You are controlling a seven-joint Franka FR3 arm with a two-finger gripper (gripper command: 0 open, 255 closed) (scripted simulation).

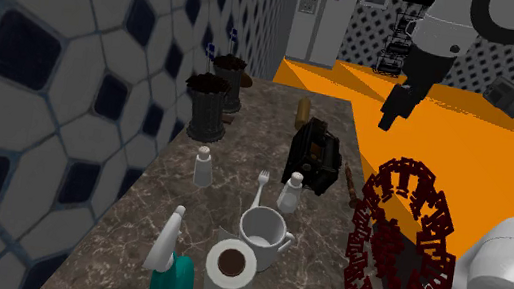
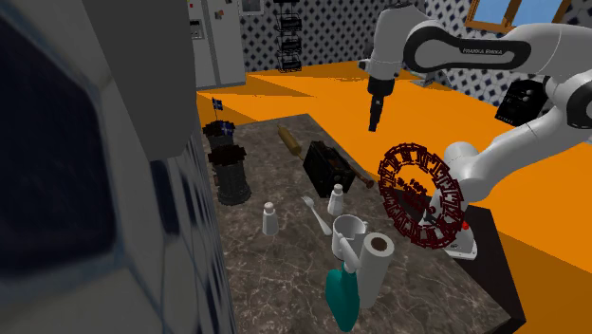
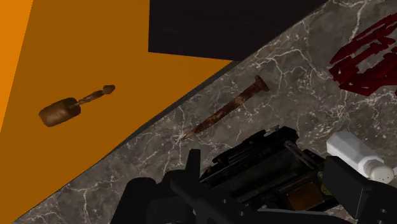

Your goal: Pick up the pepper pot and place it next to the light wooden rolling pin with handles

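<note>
Two white shaker pots stand on the dark marble counter. One is right beside the black toaster. The other stands nearer the tiled wall. I cannot tell which is the pepper pot. The light wooden rolling pin lies at the counter's far end. My gripper hangs high over the counter's outer edge beyond the toaster, open and holding nothing.
A white mug, fork, paper roll and teal spray bottle crowd the near end. Dark pots stand by the wall. A dark red ring rack stands near my stand. A rusty spike lies by the toaster.
</note>
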